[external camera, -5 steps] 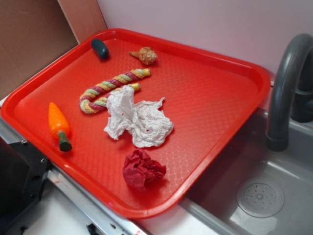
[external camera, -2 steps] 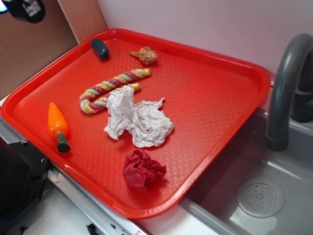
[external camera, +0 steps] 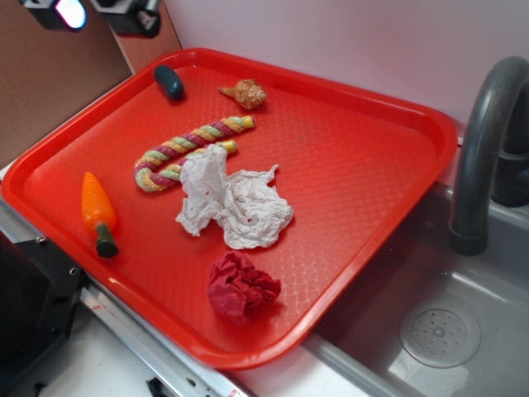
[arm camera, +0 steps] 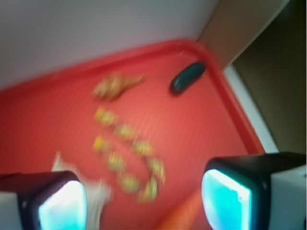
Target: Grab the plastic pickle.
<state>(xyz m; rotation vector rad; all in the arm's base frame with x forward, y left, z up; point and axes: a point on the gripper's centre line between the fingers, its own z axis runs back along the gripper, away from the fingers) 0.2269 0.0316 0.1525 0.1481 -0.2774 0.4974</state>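
Red tray (external camera: 364, 107) fills most of the workspace, set beside a grey sink (external camera: 463, 331). My target, the plastic pickle (external camera: 169, 81), lies in the tray's far left corner, close against the raised rim, well apart from the other items. That corner spot matters: the rim leaves little room on one side, so I judge my jaws should straddle the pickle's short axis.

My gripper (arm camera: 144, 196) is high above the tray's left edge; the exterior view shows only its underside at the top of the frame. In the blurred wrist view both fingertips sit wide apart with the tray visible between them, holding nothing, so I am open.

Distractor: the orange carrot (external camera: 97, 211) with its dark green stem, near the front left edge. Also present: a striped rope (external camera: 186, 149), a small shell (external camera: 245, 93), crumpled white paper (external camera: 231, 203), crumpled red paper (external camera: 240, 285).

Step in hand, by my estimate: approach, grasp not yet begun.
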